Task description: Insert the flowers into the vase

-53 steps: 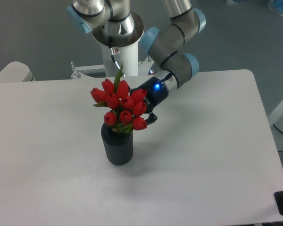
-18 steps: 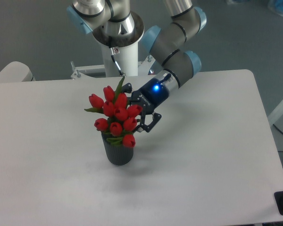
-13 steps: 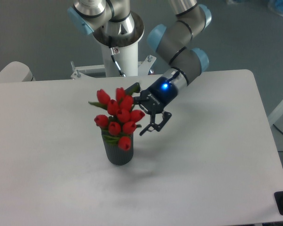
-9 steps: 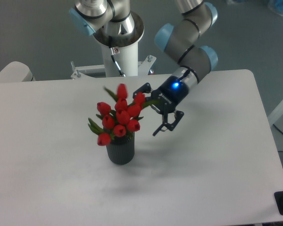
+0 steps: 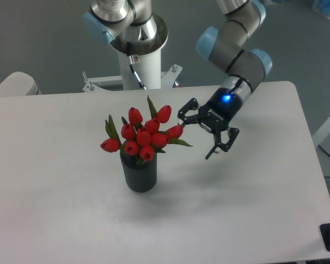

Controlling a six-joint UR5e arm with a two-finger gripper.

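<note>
One bunch of flowers [image 5: 143, 135] stands in the vase [image 5: 138, 172], frame centre-left. I see my gripper [image 5: 201, 133] just right of them, fingers wide, holding nothing.

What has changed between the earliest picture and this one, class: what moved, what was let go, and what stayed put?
The gripper has let go of the flowers, opened, and drawn away to the right in the picture, clear of the bunch. The flowers have sunk lower into the vase and spread out, some buds leaning sideways. The vase stands upright in the same place on the table.
</note>
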